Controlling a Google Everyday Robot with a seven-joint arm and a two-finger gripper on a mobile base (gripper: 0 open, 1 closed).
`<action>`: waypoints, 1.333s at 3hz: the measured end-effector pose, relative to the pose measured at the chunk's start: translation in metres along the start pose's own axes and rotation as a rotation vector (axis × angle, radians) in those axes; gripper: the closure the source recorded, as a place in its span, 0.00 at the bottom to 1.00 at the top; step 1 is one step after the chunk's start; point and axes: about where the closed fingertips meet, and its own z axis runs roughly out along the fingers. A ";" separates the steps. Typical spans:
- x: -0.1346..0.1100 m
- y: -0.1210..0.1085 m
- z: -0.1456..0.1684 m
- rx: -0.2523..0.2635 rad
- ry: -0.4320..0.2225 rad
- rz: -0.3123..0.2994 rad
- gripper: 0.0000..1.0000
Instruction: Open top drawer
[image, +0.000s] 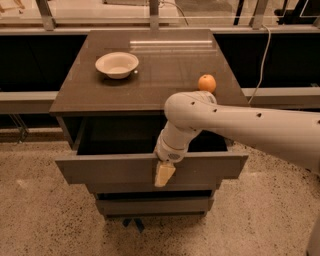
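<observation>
Looking down over the top drawer (115, 170), we see it standing out from the cabinet, its flat, handleless grey-brown front panel well forward of the carcass and a deep, dark box open behind it. The gripper (164, 175) hangs at the middle of that panel's upper edge. Its pale cream, wedge-shaped tip lies against the outer face of the panel, and its ribbed white wrist sits just above the rim. We cannot tell whether the jaws are spread or pressed on the panel, as the drawer front hides the part behind it. The arm (240, 130), a smooth, rounded white shell with small dark holes, reaches in from the right of the drawer and bends at a bulbous joint above its right half.

Above and behind the drawer, the worktop (165, 75) is a glossy dark brown slab that catches pale streaks of light. A shallow, round, cream bowl (116, 64) sits on it, behind the drawer's left half. A small orange (207, 83) sits behind the drawer's right half, close to the arm's joint. Below the drawer, a narrower grey drawer (150, 205) shows its flat front. The speckled stone floor (40, 215) spreads out to either side of the drawer.
</observation>
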 end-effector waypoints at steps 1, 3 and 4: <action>0.000 0.000 0.000 0.000 0.000 0.000 0.16; 0.003 -0.006 -0.012 0.004 0.001 -0.007 0.01; 0.008 -0.013 -0.025 -0.013 0.008 -0.006 0.23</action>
